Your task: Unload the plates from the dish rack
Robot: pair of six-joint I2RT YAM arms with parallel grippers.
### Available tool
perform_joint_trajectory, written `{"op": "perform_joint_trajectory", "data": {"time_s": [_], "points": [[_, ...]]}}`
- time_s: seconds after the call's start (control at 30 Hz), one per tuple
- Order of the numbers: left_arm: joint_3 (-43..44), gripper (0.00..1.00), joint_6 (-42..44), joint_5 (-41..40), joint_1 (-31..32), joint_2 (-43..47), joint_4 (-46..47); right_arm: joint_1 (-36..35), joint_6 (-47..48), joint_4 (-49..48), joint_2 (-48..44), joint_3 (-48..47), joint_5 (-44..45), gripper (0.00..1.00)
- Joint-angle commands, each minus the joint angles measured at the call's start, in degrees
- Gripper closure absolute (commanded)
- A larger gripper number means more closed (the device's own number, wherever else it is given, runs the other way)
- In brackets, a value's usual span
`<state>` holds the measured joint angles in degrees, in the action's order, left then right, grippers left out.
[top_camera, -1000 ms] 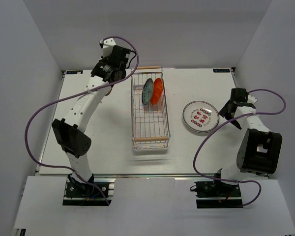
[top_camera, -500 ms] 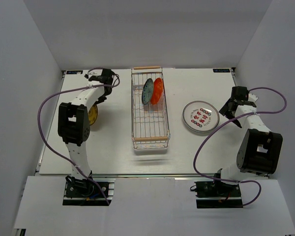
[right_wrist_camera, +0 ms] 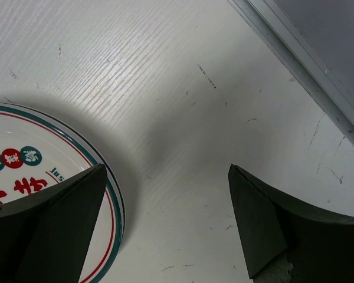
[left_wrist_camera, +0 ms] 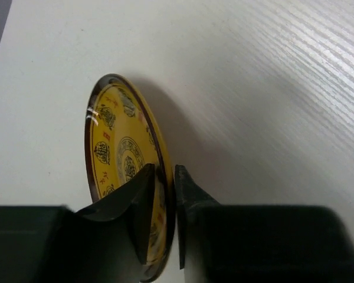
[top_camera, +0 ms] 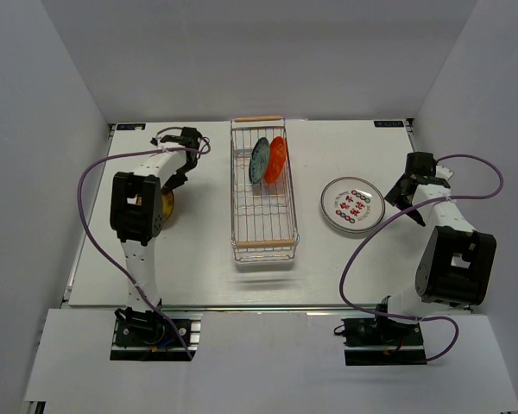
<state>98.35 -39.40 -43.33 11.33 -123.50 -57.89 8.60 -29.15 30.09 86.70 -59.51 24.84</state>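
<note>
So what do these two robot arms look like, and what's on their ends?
The left arm and right arm are white tubes with chunky black joint blocks. A purple cable loops loosely along each, down to a black base. The left tool and right tool are black, with two flat, wedge-shaped fingers.

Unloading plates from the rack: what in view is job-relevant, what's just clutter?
Job:
dish rack
grey-blue plate and orange plate, standing in it
teal-rimmed white plate, on the table
yellow plate, rim inside the left gripper

Not job:
purple cables
</note>
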Motion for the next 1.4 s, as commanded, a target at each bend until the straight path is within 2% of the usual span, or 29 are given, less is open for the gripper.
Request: {"op": "perform_joint_trajectory", "data": {"time_s": [0.0, 0.07, 0.13, 0.33, 0.43, 0.47, 0.63, 0.77, 0.9, 1.07, 1.1, 1.2, 1.37], "points": [[1.15, 0.66, -1.91, 2.29, -0.43, 1.25, 1.38, 0.1, 0.23, 0.59, -0.3, -2.46, 1.44, 0.11], [1.58, 0.56, -2.0, 1.94, -0.43, 1.16, 0.85, 0.19, 0.4, 0.59, -0.39, -2.46, 1.18, 0.11], [2.37, 0.51, -1.91, 2.11, -0.43, 1.07, 0.23, 0.1, 0.32, 0.85, -0.56, -2.55, 1.09, 0.11], [4.04, 0.43, -0.51, 4.3, -0.43, 3.44, -0.47, 0.1, 0.41, 0.85, -1.35, -2.54, 0.91, 0.11], [5.09, 0.29, 2.65, 6.15, 0.88, 5.99, 1.37, 0.1, 0.41, 0.5, -2.32, -1.93, 0.74, 0.11], [5.62, 0.2, 3.35, 6.68, 0.88, 6.43, 1.2, 0.19, 0.41, 0.41, -2.58, -1.84, 0.91, 0.11], [7.12, 0.1, 6.17, 12.47, 1.41, 10.99, 3.04, 0.1, 0.58, -0.02, -3.99, -1.4, 0.39, 0.11], [7.13, 0.02, 11.7, 23.95, 2.64, 15.65, 9.17, 0.01, 1.98, -1.77, -5.31, -0.79, -2.6, 0.11], [9.13, 0.02, 15.22, 29.53, 6.85, 17.6, 13.41, -0.07, 4.53, -5.91, -9.6, 0.88, -8.91, 0.11], [20.01, 0.02, 19.53, 33.83, 15.02, 11.38, 13.5, 0.01, 8.48, -14.67, -16.02, 4.91, -15.59, 0.11], [21.35, 0.02, 20.14, 34.62, 16.17, 10.31, 13.59, 0.01, 9.62, -16.88, -18.21, 5.97, -19.96, 0.11], [26.18, 0.02, 21.64, 33.24, 19.77, 6.53, 12.89, 0.01, 11.91, -22.07, -21.2, 9.05, -27.79, 0.11], [26.81, 0.02, 21.82, 30.5, 22.5, 4.68, 15.26, 0.01, 12.1, -22.79, -22.1, 9.32, -28.27, 0.11]]}}
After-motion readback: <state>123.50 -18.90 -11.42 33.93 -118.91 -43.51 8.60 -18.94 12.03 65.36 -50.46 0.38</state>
